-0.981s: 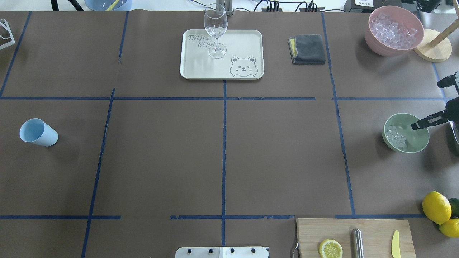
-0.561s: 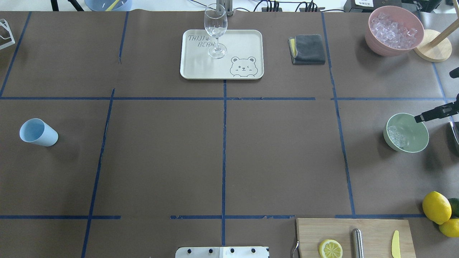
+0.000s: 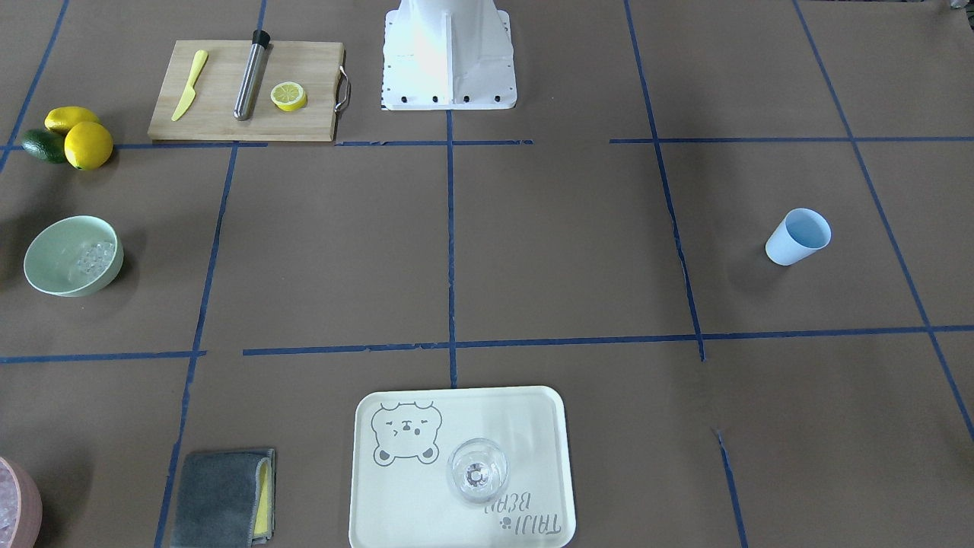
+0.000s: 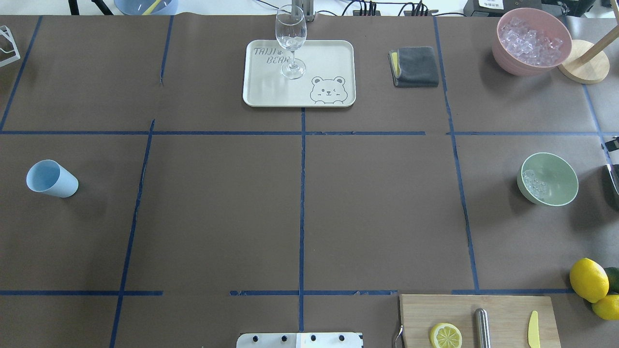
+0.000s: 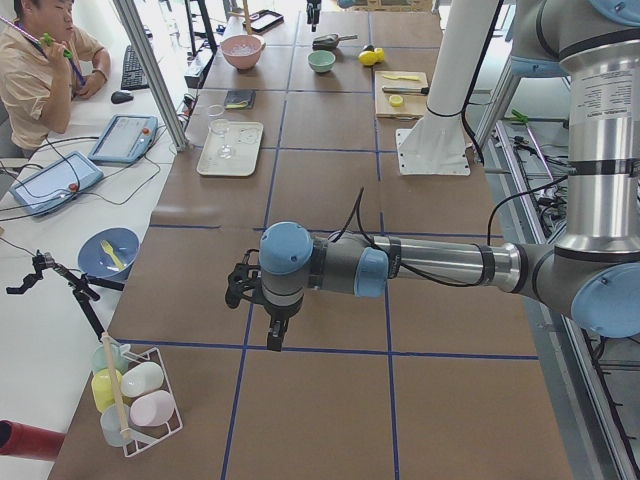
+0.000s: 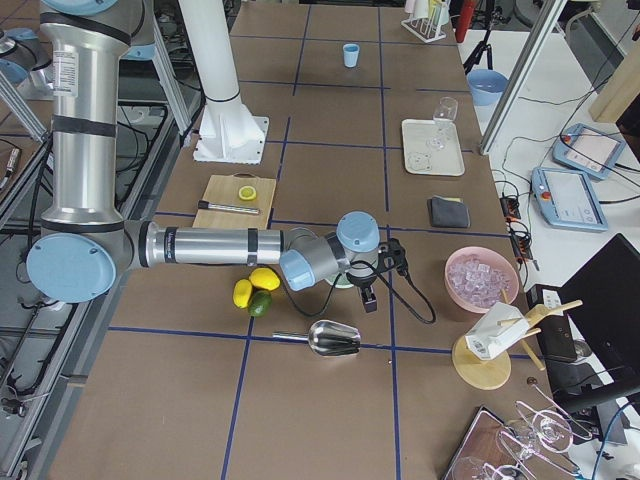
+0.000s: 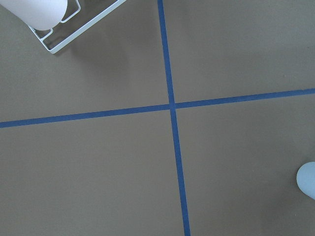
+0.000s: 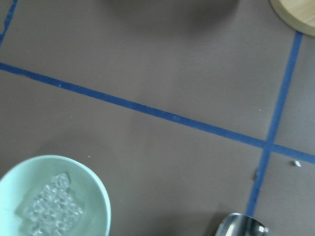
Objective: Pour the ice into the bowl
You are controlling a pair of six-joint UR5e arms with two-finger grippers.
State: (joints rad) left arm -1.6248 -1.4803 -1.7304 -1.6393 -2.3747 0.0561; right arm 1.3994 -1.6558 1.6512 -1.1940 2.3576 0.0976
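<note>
Ice (image 4: 534, 184) lies in a small heap against one side of the pale green bowl (image 4: 561, 174). That bowl stands upright on the counter (image 4: 377, 208), just beside and below the right end effector (image 6: 366, 300), on the side of it toward the counter's middle. The right wrist camera catches the bowl at its lower left corner, the cubes plain inside. A metal scoop (image 6: 332, 338) lies on the counter near that end effector, on its robot-ward side, apart from the bowl and apart from the fingers. The end effector therefore appears to carry nothing, and its fingers stand wide apart. Beyond it, away from the robot, a pink bowl (image 4: 503, 55) holds a far larger load of cubes. The left end effector (image 5: 271, 333) hangs over bare counter well across from all this, with a light blue cup (image 4: 52, 180) near it, and its finger state cannot be told. By my reading the pour itself is finished and the step in hand is getting clear of the bowl. The next move calls for a path that keeps off the rim and the scoop, with no sideways brush that could shove the bowl or spill what it holds.
</note>
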